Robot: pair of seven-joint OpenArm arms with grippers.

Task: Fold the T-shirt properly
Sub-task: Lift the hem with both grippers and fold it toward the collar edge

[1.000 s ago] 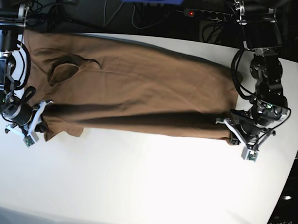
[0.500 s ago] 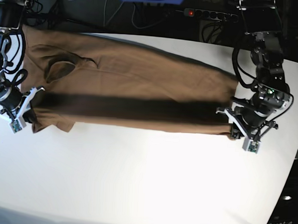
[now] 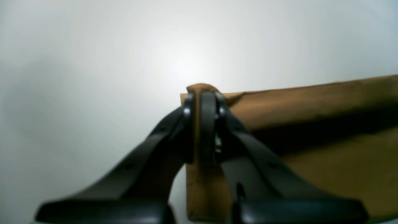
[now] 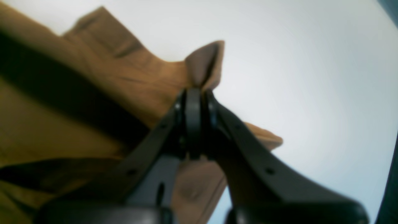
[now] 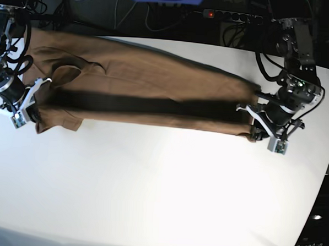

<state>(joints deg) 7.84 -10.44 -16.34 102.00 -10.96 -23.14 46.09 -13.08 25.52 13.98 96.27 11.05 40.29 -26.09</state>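
Observation:
The tan-brown T-shirt (image 5: 144,83) lies stretched across the far half of the white table (image 5: 161,189), neck opening at the left. Its near long edge is raised off the table and casts a dark band of shadow on the fabric behind it. My left gripper (image 5: 254,129), on the base view's right, is shut on the hem corner; the left wrist view shows fabric (image 3: 311,102) pinched between the jaws of the left gripper (image 3: 203,93). My right gripper (image 5: 34,109), on the base view's left, is shut on the sleeve-side edge, a peak of cloth (image 4: 205,62) rising above the right gripper (image 4: 194,91).
Cables and a power strip (image 5: 231,16) run along the dark area behind the table's far edge. The table's rounded right edge (image 5: 324,181) lies close to the left arm. White tabletop extends in front of the shirt.
Both grippers have carried the shirt's near edge away from the table front toward the far side. The shadow band under the raised edge has shifted farther back and the visible shirt has narrowed.

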